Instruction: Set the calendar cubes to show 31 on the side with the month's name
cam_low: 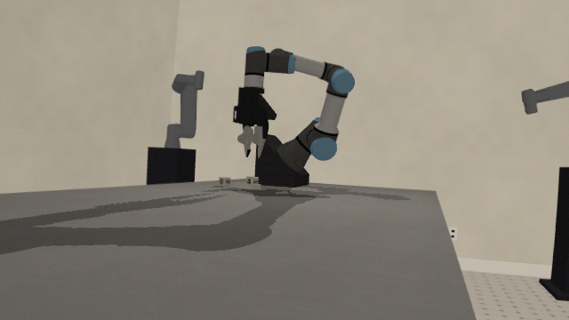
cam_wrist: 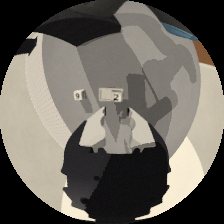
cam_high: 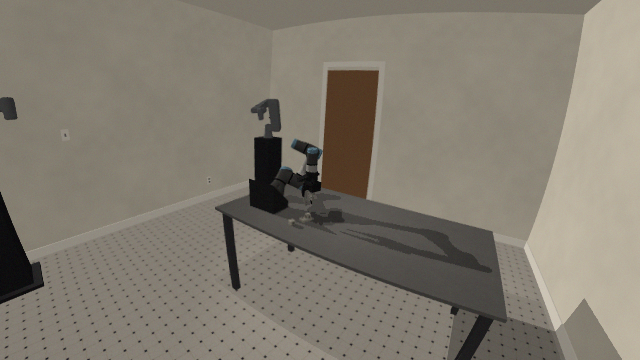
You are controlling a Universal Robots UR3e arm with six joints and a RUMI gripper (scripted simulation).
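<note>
The small pale calendar tray (cam_wrist: pixel 109 95) lies on the grey table; one cube in it shows a 2 (cam_wrist: pixel 116 97) on top in the wrist view. A second cube (cam_wrist: pixel 78 95), showing a 9, lies loose on the table to the tray's left. In the exterior view the tray's cube shows a 4 (cam_low: pixel 252 180) on its side, and the loose cube (cam_low: pixel 224 180) sits apart from it. My gripper (cam_low: pixel 248 148) hangs above the tray, clear of it. Its fingers stand a little apart with nothing between them. Both things look tiny in the top view (cam_high: pixel 305 216).
The arm's black base block (cam_low: pixel 281 169) stands right behind the tray. A black pedestal (cam_high: pixel 267 172) with a grey camera arm stands at the table's far corner. The table edge (cam_high: pixel 260 227) runs close to the loose cube.
</note>
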